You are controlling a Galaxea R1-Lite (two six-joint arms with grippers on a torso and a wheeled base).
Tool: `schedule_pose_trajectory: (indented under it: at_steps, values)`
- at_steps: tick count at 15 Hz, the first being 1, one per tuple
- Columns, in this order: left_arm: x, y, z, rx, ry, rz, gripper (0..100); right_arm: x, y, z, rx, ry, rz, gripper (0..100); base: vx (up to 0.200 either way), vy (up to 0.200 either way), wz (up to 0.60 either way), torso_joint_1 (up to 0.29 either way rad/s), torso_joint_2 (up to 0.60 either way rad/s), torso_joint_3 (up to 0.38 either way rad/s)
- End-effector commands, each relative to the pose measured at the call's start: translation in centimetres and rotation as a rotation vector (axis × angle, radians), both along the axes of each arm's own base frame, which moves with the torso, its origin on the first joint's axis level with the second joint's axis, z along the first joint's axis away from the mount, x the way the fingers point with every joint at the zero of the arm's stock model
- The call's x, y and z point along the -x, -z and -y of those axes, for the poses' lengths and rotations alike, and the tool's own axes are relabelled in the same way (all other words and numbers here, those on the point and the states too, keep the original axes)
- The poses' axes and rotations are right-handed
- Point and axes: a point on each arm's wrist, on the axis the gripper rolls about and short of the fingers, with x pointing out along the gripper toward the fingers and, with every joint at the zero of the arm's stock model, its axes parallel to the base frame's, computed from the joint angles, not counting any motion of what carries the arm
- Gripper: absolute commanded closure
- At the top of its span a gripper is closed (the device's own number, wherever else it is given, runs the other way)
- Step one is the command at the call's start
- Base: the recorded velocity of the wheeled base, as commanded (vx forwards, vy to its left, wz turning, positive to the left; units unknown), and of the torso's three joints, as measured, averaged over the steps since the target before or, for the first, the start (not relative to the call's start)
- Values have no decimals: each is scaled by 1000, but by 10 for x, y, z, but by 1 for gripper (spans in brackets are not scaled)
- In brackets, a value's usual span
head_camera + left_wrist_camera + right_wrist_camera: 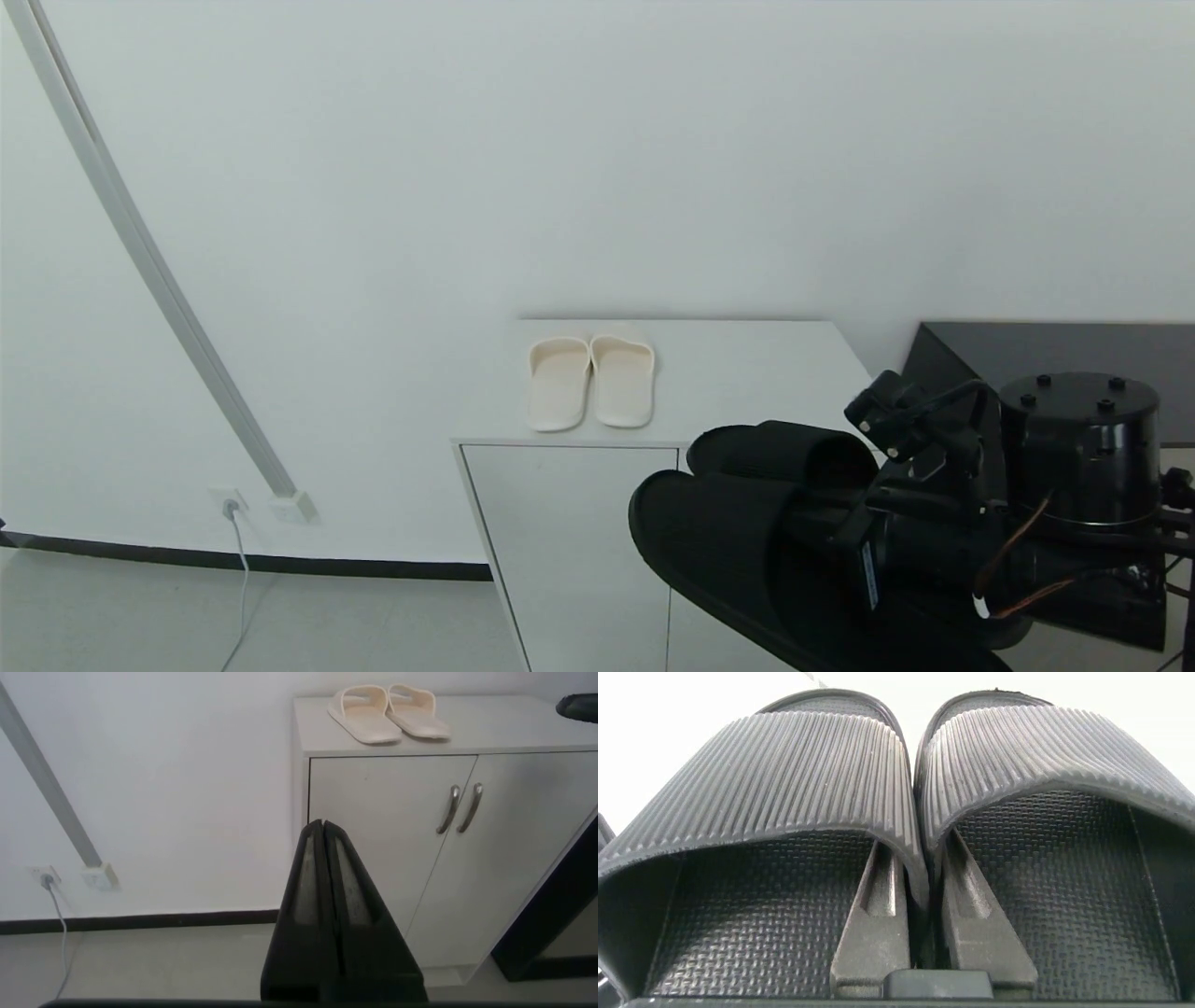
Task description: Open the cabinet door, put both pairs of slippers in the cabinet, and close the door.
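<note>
A white cabinet point(747, 373) stands against the wall with both doors shut. Its two metal handles point(462, 808) meet at the middle. A cream pair of slippers point(590, 381) point(388, 712) lies side by side on its top, near the front left. My right gripper point(826, 523) point(920, 873) is shut on the black pair of slippers point(738, 532) point(785, 812), pinching their inner walls together and holding them in the air before the cabinet's right front corner. My left gripper point(324, 835) is shut on nothing, low down, facing the left door.
A black table point(1055, 345) adjoins the cabinet on the right. A wall socket point(229, 506) with a plugged white cable and a slanting white conduit point(140, 243) are at the left. Bare grey floor point(187, 616) lies left of the cabinet.
</note>
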Motion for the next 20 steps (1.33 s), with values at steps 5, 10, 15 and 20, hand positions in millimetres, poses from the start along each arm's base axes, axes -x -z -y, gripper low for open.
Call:
schedule_pose_trajectory:
  at_steps: [5,10,15,20]
  values:
    - [0,0,0,0,-2,0,100,0,3,-1,7,-5,-8,100,0,0,0,-65,137,81]
    - [0,0,0,0,1,0,0,2,7,-5,19,-20,-20,100,0,0,0,-162,370,202]
    - [0,0,0,0,1,0,0,3,8,-6,18,-27,-19,100,0,0,0,-206,489,277]
    - [0,0,0,-2,0,0,0,3,8,-6,15,-28,-19,100,0,0,0,-221,541,317]
